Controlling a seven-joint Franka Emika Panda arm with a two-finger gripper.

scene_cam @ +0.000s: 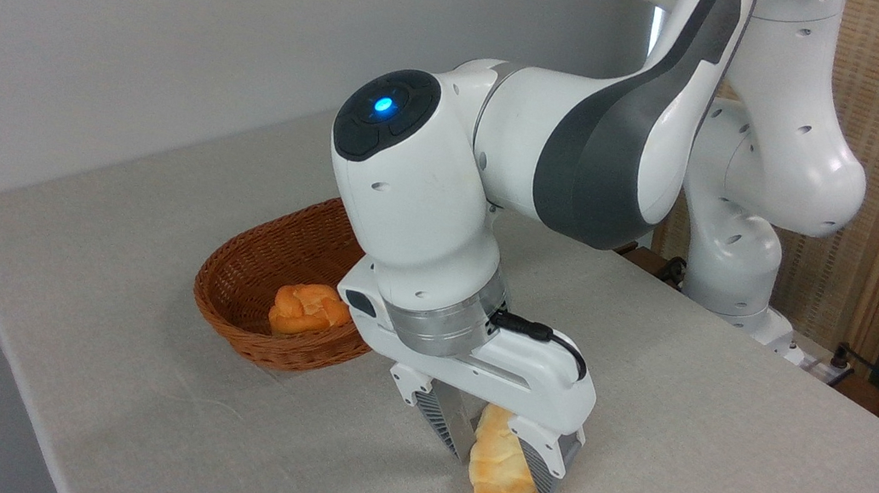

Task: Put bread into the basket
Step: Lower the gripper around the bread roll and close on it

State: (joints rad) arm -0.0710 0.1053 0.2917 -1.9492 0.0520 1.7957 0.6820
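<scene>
Cream-and-gold bread [495, 478] rests on the table between my open gripper [500, 457] fingers, right of the basket [244, 288], where a bun [306, 307] lies.

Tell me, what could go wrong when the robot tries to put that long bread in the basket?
If the gripper closes here, it pinches the bread only near its upper part, with the pointed lower end hanging free, so it might swing or slip out on the way. The basket has low sides and already holds a small bun, so the long loaf could land on the bun or rest on the rim. The big arm is near the basket and might nudge it.
</scene>
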